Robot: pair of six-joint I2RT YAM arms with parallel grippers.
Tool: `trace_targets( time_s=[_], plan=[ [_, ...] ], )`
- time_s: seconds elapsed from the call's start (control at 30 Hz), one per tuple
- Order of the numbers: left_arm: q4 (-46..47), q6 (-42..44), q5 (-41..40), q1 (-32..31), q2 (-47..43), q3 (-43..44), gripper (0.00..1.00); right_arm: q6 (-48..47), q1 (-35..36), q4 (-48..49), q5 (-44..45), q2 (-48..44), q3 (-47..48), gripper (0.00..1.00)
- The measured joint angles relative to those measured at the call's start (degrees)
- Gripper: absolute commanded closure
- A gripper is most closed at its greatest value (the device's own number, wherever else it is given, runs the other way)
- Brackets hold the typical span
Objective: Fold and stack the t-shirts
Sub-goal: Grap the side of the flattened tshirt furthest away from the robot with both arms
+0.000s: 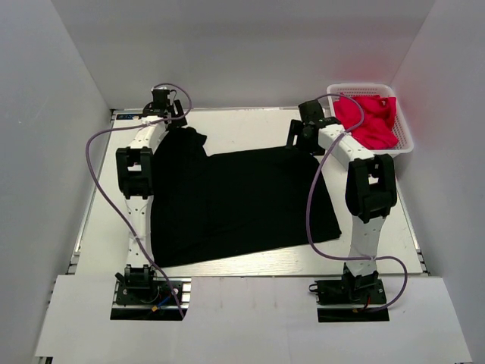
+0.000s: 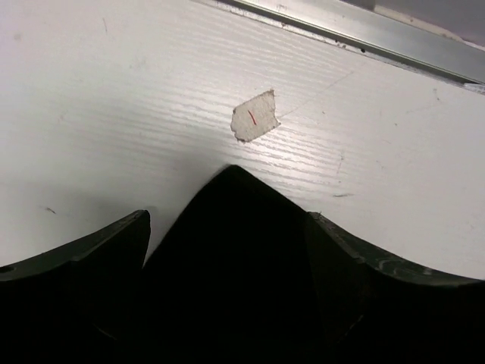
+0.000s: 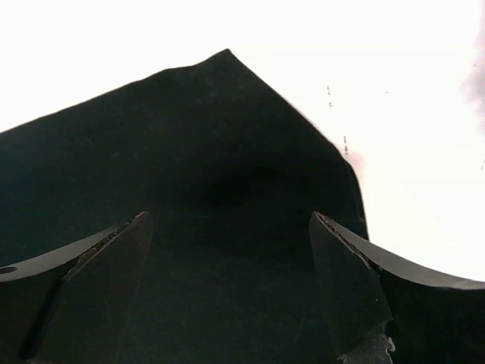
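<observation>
Mid-frame in the top view: black t-shirt spread mostly flat on the white counter, one sleeve bunched at its upper-left corner. Pinkish-red t-shirts piled in a white basket, upper right of the frame, well apart from the black one.

Left fingers sit at the shirt's upper-left corner, right fingers at its upper-right corner. Both arms reach out along the shirt's side edges.

Left wrist view: fingers spread wide, gripping nothing. A pointed corner of black cloth pokes up between them from the bottom of the frame, with bare counter beyond it. A small torn scrap with a red mark lies just above the tip. A metal rail runs across the top right.

Right wrist view: fingers also spread wide, nothing clamped. Black cloth fills the gap and runs beyond both tips, its corner peaking at top centre. Overexposed counter shows at right.

Can't tell whether either pair touches the cloth.
</observation>
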Motion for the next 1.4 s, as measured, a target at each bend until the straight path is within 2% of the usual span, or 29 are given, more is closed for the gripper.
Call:
trace_targets(
  time_s=[0.07, 0.1, 0.33, 0.43, 0.47, 0.53, 0.63, 0.67, 0.7, 0.73, 1.0, 1.03, 1.1, 1.13, 1.17, 1.2, 1.27, 1.33, 1.4],
  plan=[
    [0.46, 1.62, -0.52, 0.0, 0.55, 0.46, 0.2, -0.44, -0.17, -0.39, 0.09, 0.22, 0.0, 0.1],
    [0.59, 2.23, -0.66, 0.0, 0.9, 0.63, 0.23, -0.59, -0.26, -0.57, 0.24, 0.26, 0.02, 0.1],
    [4.61, 6.25, -0.48, 0.0, -0.17, -5.01, 0.23, -0.98, -0.55, -0.9, 0.55, 0.85, 0.87, 0.1],
    [4.81, 7.06, -0.55, 0.0, -0.17, -4.98, 0.28, -1.01, -0.63, -0.76, 0.22, 1.09, 1.29, 0.1],
    [4.55, 7.34, -0.57, 0.0, -0.02, -4.68, 0.35, -1.01, -0.63, -0.79, 0.15, 1.27, 1.51, 0.1],
    [4.39, 7.58, -0.52, 0.0, 0.44, -3.91, 0.4, -1.03, -0.66, -0.61, 0.13, 1.84, 1.75, 0.1],
    [4.46, 7.48, -0.35, 0.0, 1.18, -2.84, 0.61, -1.44, -0.66, -0.46, 0.15, 3.78, 3.04, 0.1],
    [4.42, 7.58, -0.13, 0.04, 1.29, -2.64, 0.71, -1.53, -0.66, -0.66, 0.22, 4.79, 3.93, 0.1],
    [4.48, 7.41, 0.17, 0.07, 1.4, -2.49, 0.92, -1.55, -0.66, -0.63, 0.35, 5.88, 4.92, 0.1],
    [4.66, 6.95, 0.46, 0.07, 1.46, -2.47, 1.0, -1.55, -0.66, -0.68, 0.48, 6.91, 5.81, 0.1],
    [5.7, 6.23, -1.31, -0.02, 1.49, -2.78, 1.0, -3.63, -0.61, -0.37, 2.54, 15.89, 14.67, 0.15],
    [6.08, 5.92, -2.14, -0.09, 1.42, -3.02, 1.0, -3.93, -0.61, -0.15, 2.69, 16.5, 14.88, 0.19],
    [6.8, 5.29, -4.52, -0.26, 1.25, -3.61, 1.0, -4.57, -0.61, -0.24, 2.91, 17.16, 14.88, 0.21],
    [6.93, 4.83, -5.81, -0.35, 1.16, -3.8, 1.0, -4.83, -0.61, -0.2, 2.95, 17.29, 14.88, 0.24],
    [6.86, 4.28, -7.34, -0.42, 1.14, -3.85, 1.0, -5.11, -0.61, -0.15, 2.97, 17.38, 14.88, 0.31],
    [6.93, 3.65, -9.18, -0.46, 1.11, -4.02, 1.0, -5.35, -0.61, -0.04, 2.99, 17.42, 14.88, 0.31],
    [6.64, 2.32, -11.04, -0.37, 0.81, -4.39, 1.0, -5.7, -0.61, 0.22, 2.99, 17.44, 14.88, 0.42],
    [6.32, 1.68, -11.96, -0.22, 0.72, -4.44, 1.0, -5.64, -0.61, 0.52, 2.99, 17.46, 14.88, 0.45],
    [6.19, 1.11, -12.72, 0.0, 0.72, -4.44, 1.0, -5.77, -0.61, 0.9, 2.99, 17.57, 14.86, 0.55]
  ],
)
